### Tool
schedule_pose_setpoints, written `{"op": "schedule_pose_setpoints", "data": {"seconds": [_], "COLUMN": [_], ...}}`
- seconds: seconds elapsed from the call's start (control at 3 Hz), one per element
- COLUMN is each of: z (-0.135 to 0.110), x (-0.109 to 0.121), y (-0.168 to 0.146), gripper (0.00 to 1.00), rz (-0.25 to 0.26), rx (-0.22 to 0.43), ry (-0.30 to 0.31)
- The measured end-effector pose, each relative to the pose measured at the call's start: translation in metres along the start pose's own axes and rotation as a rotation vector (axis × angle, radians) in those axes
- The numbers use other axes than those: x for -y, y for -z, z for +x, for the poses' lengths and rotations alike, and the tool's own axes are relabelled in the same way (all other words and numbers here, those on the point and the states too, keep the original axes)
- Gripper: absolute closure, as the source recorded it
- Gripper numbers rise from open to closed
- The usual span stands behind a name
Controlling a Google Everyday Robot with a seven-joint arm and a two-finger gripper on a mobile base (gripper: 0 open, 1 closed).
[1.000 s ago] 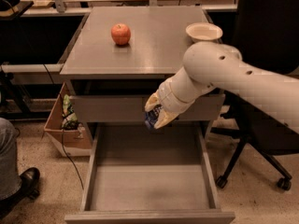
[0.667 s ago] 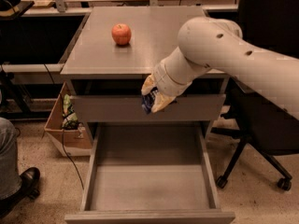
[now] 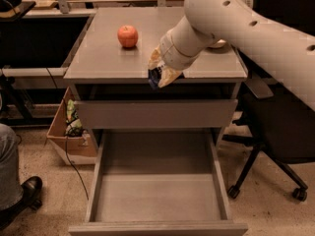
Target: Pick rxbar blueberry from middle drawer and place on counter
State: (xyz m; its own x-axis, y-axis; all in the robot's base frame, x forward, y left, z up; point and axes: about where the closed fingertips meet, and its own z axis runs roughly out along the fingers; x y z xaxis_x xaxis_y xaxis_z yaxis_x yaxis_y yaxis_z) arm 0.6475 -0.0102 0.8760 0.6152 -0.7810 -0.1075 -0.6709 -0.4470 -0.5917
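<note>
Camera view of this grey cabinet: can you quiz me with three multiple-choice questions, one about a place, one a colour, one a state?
1. Where is the apple? A) on the counter B) on the floor C) on the chair
2. What colour is the rxbar blueberry wrapper? A) red B) dark blue C) yellow
3. How is the middle drawer? A) shut B) taken out C) pulled open
1 A: it sits on the grey top. 2 B: dark blue shows in the shut jaws of the gripper, at the counter's front edge. 3 C: its inside is in view.
</note>
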Motion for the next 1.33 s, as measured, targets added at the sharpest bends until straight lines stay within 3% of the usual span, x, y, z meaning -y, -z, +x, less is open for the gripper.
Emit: {"op": "schedule_pose_setpoints", "data": {"seconds": [0.67, 1.0, 1.33], "z": [0.049, 0.072, 0.081], "x": [0.049, 0.052, 0.050], "y": [-0.028, -0.049, -0.061], "gripper": [1.00, 0.83, 0.60], "rz": [0.041, 0.039, 0.033], "rx": [0.023, 0.042, 0.056], "ry": [0.035, 0.026, 0.028]}}
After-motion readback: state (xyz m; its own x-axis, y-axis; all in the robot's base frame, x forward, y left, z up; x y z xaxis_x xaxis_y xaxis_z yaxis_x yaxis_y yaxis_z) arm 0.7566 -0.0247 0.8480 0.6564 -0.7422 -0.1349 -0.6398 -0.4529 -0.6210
